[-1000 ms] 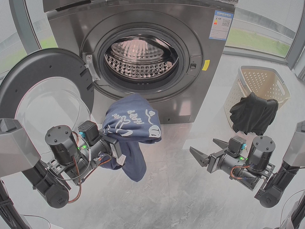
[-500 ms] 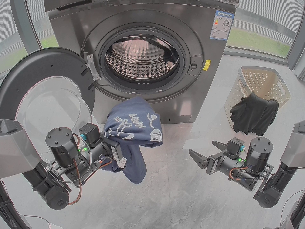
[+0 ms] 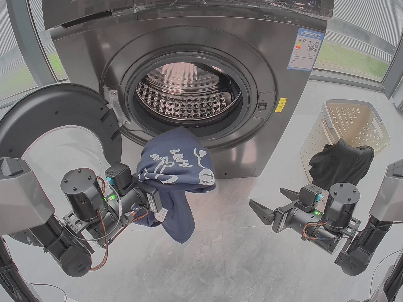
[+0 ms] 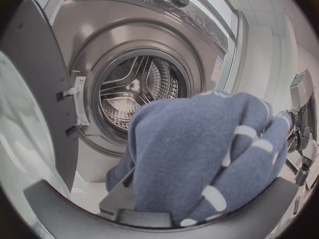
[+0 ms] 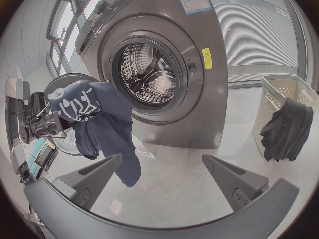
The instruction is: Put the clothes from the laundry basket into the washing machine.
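Observation:
My left gripper is shut on a navy blue garment with white print, held just below the washing machine's open drum; the cloth drapes over the fingers and hangs toward the floor. It bulks up close in the left wrist view as the navy garment, with the drum behind it. My right gripper stands open over the floor, nothing between its fingers. A black garment hangs over the front rim of the beige laundry basket at the right.
The machine's round door is swung open to the left, close to my left arm. Grey floor lies open between the two arms. Windows stand behind the machine.
The whole head view has shifted: the machine now looms larger and nearer, so the camera has moved closer. The navy garment sits nearer the drum's lip. Both grippers keep their states.

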